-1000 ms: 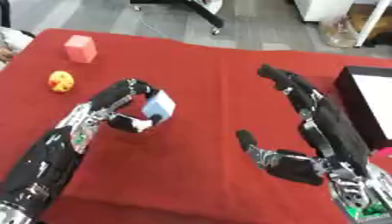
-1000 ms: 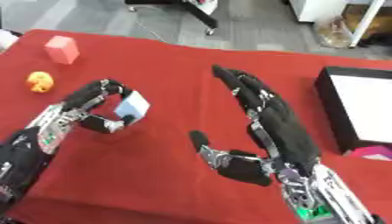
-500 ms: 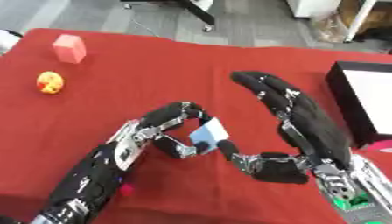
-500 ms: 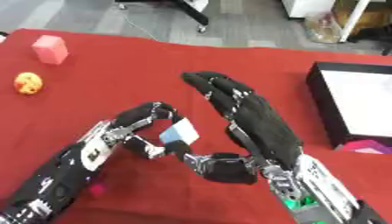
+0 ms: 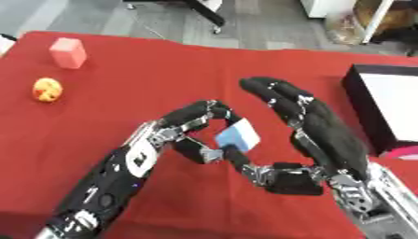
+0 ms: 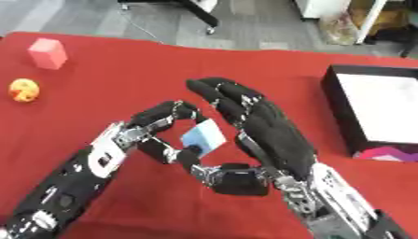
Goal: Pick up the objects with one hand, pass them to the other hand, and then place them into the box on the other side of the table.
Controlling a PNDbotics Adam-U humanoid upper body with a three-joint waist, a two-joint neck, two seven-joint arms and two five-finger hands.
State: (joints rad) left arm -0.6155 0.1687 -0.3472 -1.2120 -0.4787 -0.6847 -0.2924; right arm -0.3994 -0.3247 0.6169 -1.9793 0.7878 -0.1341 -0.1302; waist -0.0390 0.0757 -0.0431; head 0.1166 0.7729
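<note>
Centre frame: left robot hand (image 5: 192, 128) pinching a pale blue block (image 5: 238, 136); right robot hand (image 5: 314, 135) spread beside it. The black box (image 6: 369, 113) at right shows whole in neither eye view.

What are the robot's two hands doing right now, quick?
Left hand: shut on the light blue block.
Right hand: open beside the block, holding nothing.

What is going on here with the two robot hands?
The left hand pinches a small light blue block above the red table and holds it against the open right hand, whose thumb reaches under it: a handover not yet finished. A pink block and an orange ball lie at the far left. The black box stands at the right.
</note>
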